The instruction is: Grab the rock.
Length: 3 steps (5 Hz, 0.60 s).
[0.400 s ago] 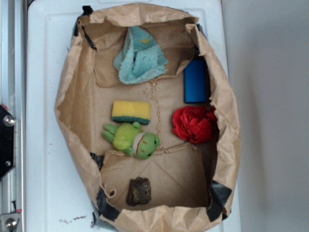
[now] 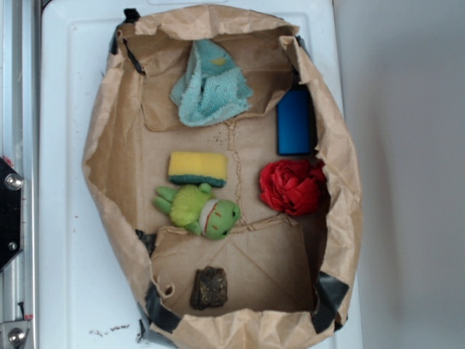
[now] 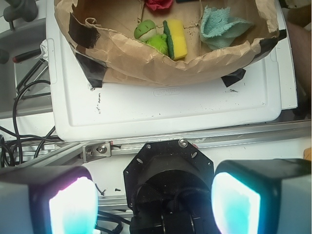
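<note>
Lying far ahead of the wide-parted, empty jaws of the gripper [image 3: 153, 202], inside the paper bag [image 2: 109, 167] near its taped end, the rock [image 2: 209, 288]: likely stiff, rough-faced, moderately heavy for its bulk; best pinched across its flatter opposite sides.

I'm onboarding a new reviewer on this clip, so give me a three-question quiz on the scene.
1. True or false: the rock touches the yellow sponge.
2. What lies beside the blue block, below it in the exterior view? A) red ball B) teal cloth C) frog toy
3. Are the pincer's fingers open or shut?

Key: 1 false, it lies apart near the paper bag's taped edge; 2 A; 3 open, holding nothing.
</note>
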Available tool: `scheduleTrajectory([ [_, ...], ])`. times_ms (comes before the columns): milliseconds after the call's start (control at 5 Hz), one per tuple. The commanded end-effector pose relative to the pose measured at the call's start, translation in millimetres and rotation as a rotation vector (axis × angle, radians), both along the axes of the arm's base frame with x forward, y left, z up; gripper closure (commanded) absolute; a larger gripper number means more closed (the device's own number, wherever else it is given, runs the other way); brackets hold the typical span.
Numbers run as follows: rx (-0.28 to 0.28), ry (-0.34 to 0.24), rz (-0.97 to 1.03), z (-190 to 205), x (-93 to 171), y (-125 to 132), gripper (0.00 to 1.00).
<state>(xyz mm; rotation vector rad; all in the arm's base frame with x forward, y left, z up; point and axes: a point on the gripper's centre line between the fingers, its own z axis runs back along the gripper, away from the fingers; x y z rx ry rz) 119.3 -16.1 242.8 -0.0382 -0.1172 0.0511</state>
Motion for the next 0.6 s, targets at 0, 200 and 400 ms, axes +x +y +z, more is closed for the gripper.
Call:
scheduleTrajectory([
  [0, 0.042, -0.100, 0.067, -5, 88, -11, 0.00],
  [200, 0.078, -0.184, 0.001, -15, 114, -8, 0.00],
  [400, 0.066, -0.247, -0.122, -37, 136, 8, 0.00],
])
